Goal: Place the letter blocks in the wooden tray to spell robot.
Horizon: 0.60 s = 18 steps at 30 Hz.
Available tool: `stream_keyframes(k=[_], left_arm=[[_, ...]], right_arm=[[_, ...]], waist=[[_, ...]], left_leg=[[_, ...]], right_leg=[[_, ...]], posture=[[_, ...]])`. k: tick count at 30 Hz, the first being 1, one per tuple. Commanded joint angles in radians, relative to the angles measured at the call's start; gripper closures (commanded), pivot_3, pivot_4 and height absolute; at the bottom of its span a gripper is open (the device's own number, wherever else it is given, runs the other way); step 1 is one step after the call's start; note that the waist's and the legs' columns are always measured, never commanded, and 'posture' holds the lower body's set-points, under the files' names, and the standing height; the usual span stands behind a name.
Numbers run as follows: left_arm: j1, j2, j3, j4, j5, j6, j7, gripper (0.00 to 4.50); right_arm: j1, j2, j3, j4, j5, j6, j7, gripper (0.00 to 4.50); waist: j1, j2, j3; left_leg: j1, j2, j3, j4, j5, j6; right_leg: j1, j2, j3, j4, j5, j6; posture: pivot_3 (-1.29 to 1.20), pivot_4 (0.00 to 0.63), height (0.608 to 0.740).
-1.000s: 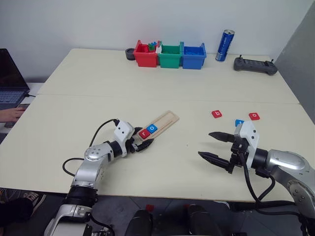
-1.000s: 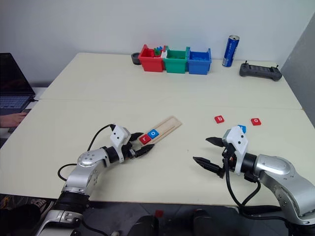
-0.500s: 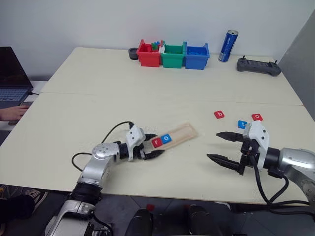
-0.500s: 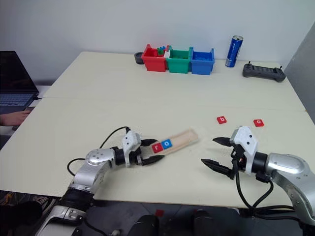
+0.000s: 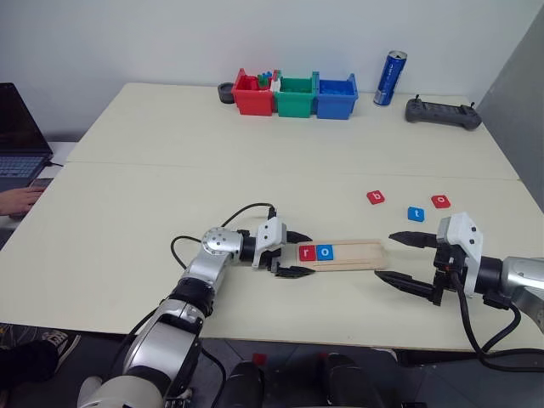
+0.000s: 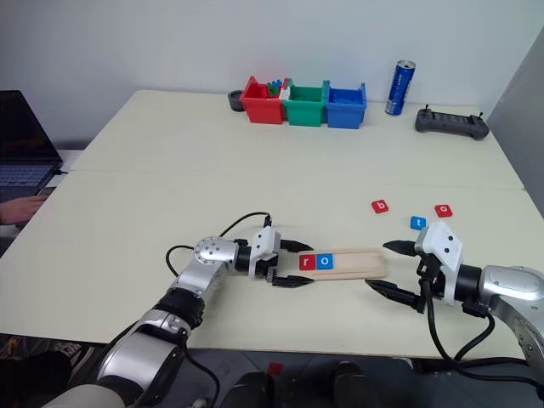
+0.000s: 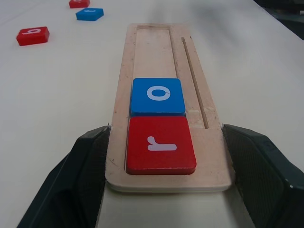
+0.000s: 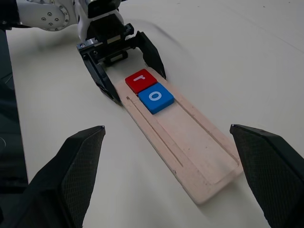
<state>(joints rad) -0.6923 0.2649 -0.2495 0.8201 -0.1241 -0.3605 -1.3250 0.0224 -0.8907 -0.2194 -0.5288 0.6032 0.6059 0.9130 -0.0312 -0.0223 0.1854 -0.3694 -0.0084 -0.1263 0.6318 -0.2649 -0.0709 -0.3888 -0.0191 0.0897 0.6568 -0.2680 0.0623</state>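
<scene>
Now the left pincer (image 5: 293,253) clamps the wooden tray (image 5: 353,253) end; right pincer (image 5: 401,257) gapes beside it.

Five small flat square letter tiles: three red, two blue. Two sit in the one long pale-wood tray (image 5: 344,253): a red "r" (image 5: 307,252) and a blue "o" (image 5: 325,252). Three lie loose on the desk (image 5: 255,161): a red "b" (image 5: 375,197), a blue "t" (image 5: 415,213), a red "o" (image 5: 439,201).

Three plastic bins: one red (image 5: 252,94), one green (image 5: 294,96), one blue (image 5: 335,97). One blue drink can (image 5: 390,78). One dark handheld controller (image 5: 442,112).
</scene>
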Motion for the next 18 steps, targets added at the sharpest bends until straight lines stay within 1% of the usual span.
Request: stream_keyframes(k=[1,7,10,18], left_arm=[[-0.036,-0.033,-0.001,0.068,0.017,-0.055,-0.024,1.12],[-0.097,-0.097,0.013,0.170,0.042,-0.081,0.014,1.12],[-0.110,-0.106,0.020,0.190,0.048,-0.091,0.014,1.12],[-0.084,-0.042,0.039,0.177,0.046,-0.101,-0.054,1.12]], right_arm=[[0.007,-0.009,-0.049,-0.045,0.014,0.002,-0.011,0.00],[-0.008,0.007,-0.053,-0.049,0.036,0.029,-0.042,0.00],[-0.019,0.013,-0.050,-0.052,0.048,0.043,-0.055,0.00],[-0.033,0.009,-0.046,-0.044,0.057,0.048,-0.064,0.00]], waist=[[0.000,0.000,0.000],[0.002,0.000,0.000],[0.002,0.000,0.000],[-0.004,0.000,0.000]], left_leg=[[0.000,0.000,0.000,0.000,0.000,0.000],[0.000,-0.001,0.000,0.001,0.000,0.000],[-0.001,-0.001,-0.001,0.002,0.000,0.000],[0.000,0.000,-0.001,0.001,0.000,0.000]], right_leg=[[0.000,0.000,0.000,0.000,0.000,0.000],[0.000,0.000,0.000,0.000,0.000,0.001],[0.000,0.000,0.000,0.000,0.000,0.001],[0.000,0.001,0.000,0.002,0.000,0.001]], posture=[[0.00,0.150,0.740],[0.00,0.150,0.740],[0.00,0.150,0.740],[0.00,0.150,0.740]])
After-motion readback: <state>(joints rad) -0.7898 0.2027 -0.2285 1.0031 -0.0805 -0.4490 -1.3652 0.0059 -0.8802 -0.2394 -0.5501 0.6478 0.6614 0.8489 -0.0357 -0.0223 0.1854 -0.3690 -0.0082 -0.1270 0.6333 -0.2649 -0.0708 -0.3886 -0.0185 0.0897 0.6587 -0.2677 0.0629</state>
